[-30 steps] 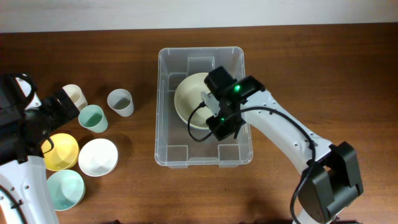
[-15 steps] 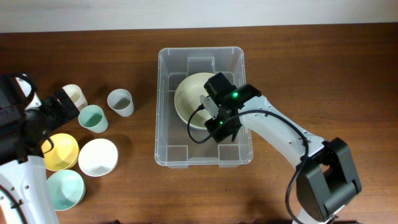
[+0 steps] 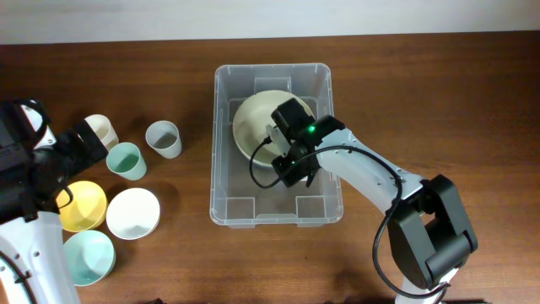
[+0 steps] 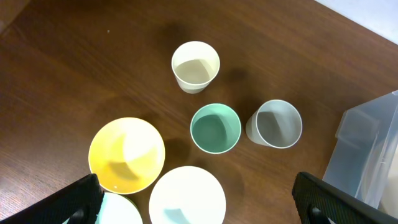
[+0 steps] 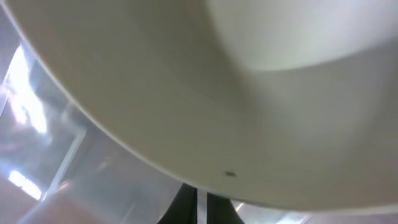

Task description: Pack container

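Observation:
The clear container (image 3: 221, 118) stands at the table's middle and shows at the right edge of the left wrist view (image 4: 367, 149). A cream bowl (image 3: 253, 127) is tilted inside its far half. My right gripper (image 3: 285, 165) is inside the container, shut and pressed against the bowl. In the right wrist view the bowl (image 5: 217, 81) fills the frame, the closed fingers (image 5: 198, 202) touch its edge, and the container wall (image 5: 56, 155) lies behind. My left gripper (image 3: 84, 142) is open and empty, hovering (image 4: 199, 208) over the bowls at the left.
Left of the container stand a cream cup (image 3: 101, 130), a green cup (image 3: 126, 160) and a grey cup (image 3: 163, 138). In front of them lie a yellow bowl (image 3: 83, 205), a white bowl (image 3: 132, 213) and a mint bowl (image 3: 88, 257).
My right gripper has moved left and toward the container's far end, pushing the cream bowl along. The left arm has not moved.

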You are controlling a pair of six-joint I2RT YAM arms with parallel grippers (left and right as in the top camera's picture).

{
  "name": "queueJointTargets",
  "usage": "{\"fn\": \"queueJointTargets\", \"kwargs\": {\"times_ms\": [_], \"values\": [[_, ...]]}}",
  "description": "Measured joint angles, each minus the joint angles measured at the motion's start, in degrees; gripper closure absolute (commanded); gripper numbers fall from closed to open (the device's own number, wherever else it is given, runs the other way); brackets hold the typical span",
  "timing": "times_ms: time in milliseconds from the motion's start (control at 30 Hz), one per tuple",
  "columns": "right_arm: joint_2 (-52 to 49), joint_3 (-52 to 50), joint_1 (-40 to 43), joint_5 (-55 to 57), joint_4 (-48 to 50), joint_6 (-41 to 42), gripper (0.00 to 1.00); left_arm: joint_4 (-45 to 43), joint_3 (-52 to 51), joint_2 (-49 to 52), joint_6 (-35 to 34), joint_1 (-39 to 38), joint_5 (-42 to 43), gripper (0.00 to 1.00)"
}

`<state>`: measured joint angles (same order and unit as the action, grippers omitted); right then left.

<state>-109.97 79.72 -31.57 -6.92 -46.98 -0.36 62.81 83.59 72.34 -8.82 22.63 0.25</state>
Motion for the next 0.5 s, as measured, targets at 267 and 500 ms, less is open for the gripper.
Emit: {"fn": "queueJointTargets", "kwargs": {"times_ms": [267,500], "values": [[0.00,-0.04,0.02,4.24,2.21,3.26,0.96,0.20,0.00,0.00,0.02,0.00,0.02,0.01],[0.13,-0.02,0.00,4.81,-4.85,3.56,0.96,0.26,0.00,0.00,0.00,0.00,0.02,0.01]]}}
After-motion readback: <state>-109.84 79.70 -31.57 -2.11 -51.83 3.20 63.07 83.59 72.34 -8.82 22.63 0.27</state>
